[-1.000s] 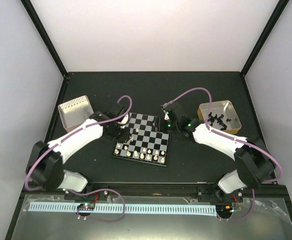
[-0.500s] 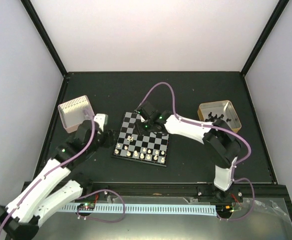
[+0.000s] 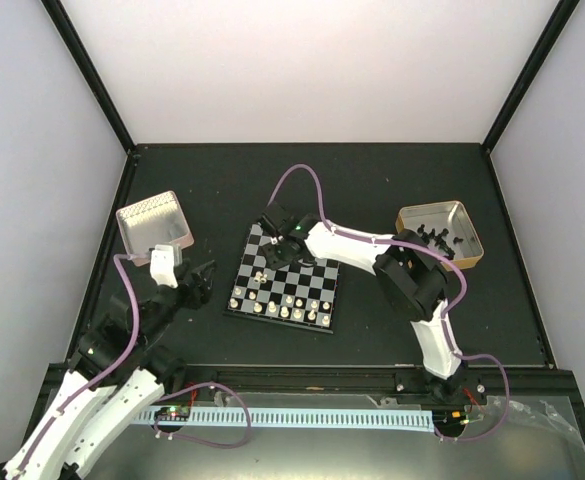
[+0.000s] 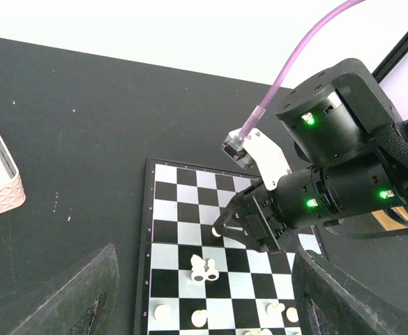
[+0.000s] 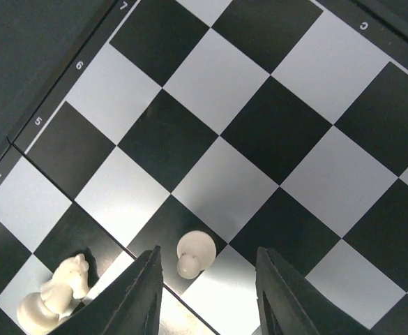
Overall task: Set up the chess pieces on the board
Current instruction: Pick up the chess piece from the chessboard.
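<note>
A white pawn (image 5: 194, 252) is bracketed, unclamped, by the spread right gripper (image 5: 209, 259); the left gripper (image 4: 204, 250) is likewise held apart.

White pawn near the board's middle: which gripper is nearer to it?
Right. The right gripper hangs open over the white pawn, a finger on each side; the left gripper sits off the board's left edge.

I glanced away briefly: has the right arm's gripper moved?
Yes. The right gripper has swung left over the board, from its far-right edge to its far-left part.
</note>
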### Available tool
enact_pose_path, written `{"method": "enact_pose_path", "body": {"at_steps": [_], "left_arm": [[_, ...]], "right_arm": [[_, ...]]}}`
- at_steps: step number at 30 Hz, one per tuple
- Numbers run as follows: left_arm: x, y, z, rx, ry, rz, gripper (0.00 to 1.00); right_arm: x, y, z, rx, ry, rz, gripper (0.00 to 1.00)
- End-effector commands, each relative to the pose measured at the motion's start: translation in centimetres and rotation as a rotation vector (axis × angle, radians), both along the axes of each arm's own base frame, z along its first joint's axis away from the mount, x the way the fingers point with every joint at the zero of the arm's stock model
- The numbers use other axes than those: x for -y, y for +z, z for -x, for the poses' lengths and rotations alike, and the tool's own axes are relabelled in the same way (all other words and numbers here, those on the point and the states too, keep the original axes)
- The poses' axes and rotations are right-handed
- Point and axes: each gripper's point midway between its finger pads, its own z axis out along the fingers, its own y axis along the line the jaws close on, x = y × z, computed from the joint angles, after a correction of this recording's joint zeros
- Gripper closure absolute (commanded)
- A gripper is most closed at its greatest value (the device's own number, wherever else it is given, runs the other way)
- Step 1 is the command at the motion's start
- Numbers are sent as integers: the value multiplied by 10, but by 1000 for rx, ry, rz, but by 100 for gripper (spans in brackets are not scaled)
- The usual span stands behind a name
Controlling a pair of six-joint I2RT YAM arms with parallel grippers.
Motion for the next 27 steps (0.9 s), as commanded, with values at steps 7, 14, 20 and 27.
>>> {"method": "enact_pose_path", "body": {"at_steps": [7,14,20,27], "left_arm": [[1,2,-4,16,5,3,30],[3,-2,-6,4,2,-4,30],[5,-5,-8,-7,-1,-9,30],[6,-7,-9,-14,-4,-12,30]], "right_arm": [[-3,-5,-2,8,17,53,71],[-6,-8,-4,11,18,54,82],[-3,2,-5,38,7,40,93],[7,28,13,32,31,-4,94]]}}
